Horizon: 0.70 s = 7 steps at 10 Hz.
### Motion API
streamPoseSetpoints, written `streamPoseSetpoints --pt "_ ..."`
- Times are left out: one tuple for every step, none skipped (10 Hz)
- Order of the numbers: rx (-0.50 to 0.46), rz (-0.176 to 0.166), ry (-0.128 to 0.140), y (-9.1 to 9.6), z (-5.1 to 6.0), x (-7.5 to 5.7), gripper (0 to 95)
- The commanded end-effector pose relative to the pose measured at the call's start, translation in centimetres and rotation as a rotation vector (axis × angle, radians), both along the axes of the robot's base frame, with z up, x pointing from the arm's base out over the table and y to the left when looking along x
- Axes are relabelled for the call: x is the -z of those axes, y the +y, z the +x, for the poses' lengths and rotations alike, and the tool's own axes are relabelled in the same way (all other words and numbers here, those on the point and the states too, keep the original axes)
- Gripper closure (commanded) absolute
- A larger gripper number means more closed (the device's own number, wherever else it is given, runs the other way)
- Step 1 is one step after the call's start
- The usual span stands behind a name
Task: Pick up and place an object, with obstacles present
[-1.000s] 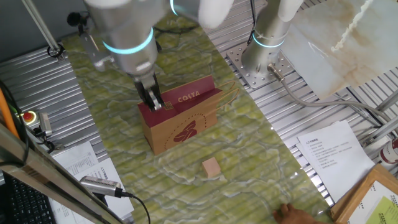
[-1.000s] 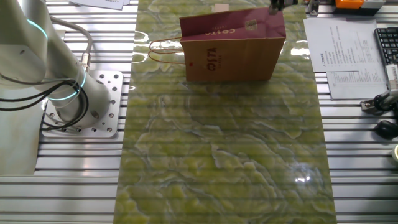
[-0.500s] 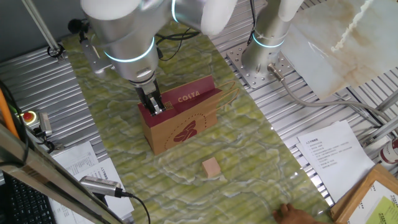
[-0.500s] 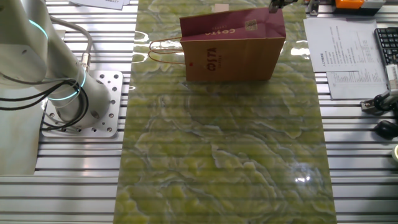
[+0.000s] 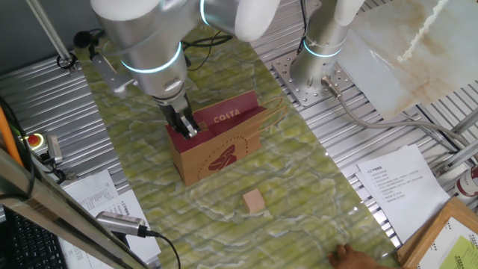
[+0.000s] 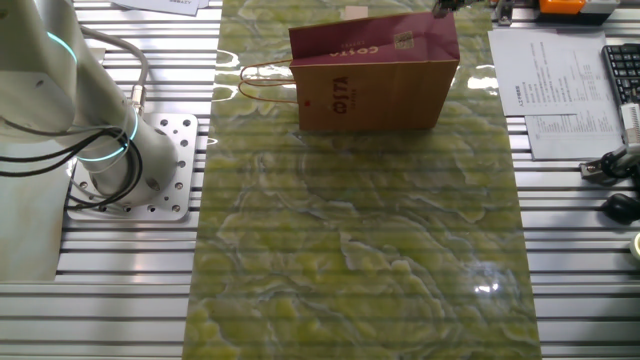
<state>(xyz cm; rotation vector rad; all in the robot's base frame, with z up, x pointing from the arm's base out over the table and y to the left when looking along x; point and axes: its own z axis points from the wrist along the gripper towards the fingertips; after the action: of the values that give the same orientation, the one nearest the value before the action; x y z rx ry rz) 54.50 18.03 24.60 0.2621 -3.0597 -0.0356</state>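
1. A brown paper bag [image 5: 218, 146] lies on its narrow side on the green marbled mat [image 5: 299, 187]. It has a dark red band on top with white "COSTA" letters and a red bean shape on its side.
2. The bag's paper handles [image 6: 266, 84] stick out sideways and lie low over the mat.
3. The gripper [image 5: 185, 127] hangs above the bag, at the end away from the handles.
4. Its two dark fingers [image 5: 181, 122] point down and sit close together. They do not pinch the bag's rim but only hang above it.
5. In the other fixed view only a tiny bit of the gripper [image 6: 445, 5] peeks in at the top, above the bag's corner.
6. The small wooden cube [image 5: 254, 201] sits on the mat in front of the bag, apart from it. Nothing touches it.
7. In the other fixed view the bag hides the cube.
8. The arm's silver base [image 6: 130, 165] is bolted down beside the mat.
9. Printed paper sheets [image 5: 392, 187] lie on the ribbed metal table [image 5: 418, 134] next to the mat.
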Motion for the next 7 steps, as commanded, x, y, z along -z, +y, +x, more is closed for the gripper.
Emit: streamPoseSetpoints --pt "0.101 -0.021 0.001 3.2 0.3 0.0 95.0" --pt "0.112 -0.021 -0.004 3.9 0.3 0.2 95.0" --pt "0.157 -0.027 -0.007 6.1 0.2 1.2 76.0" --pt "0.168 -0.031 -0.005 6.5 0.2 1.4 76.0" --pt "0.171 -0.042 -0.009 7.2 0.1 1.8 95.0" --pt "0.168 -0.050 -0.011 7.2 0.1 1.8 95.0" --pt "0.168 -0.050 -0.011 7.2 0.1 1.8 95.0"
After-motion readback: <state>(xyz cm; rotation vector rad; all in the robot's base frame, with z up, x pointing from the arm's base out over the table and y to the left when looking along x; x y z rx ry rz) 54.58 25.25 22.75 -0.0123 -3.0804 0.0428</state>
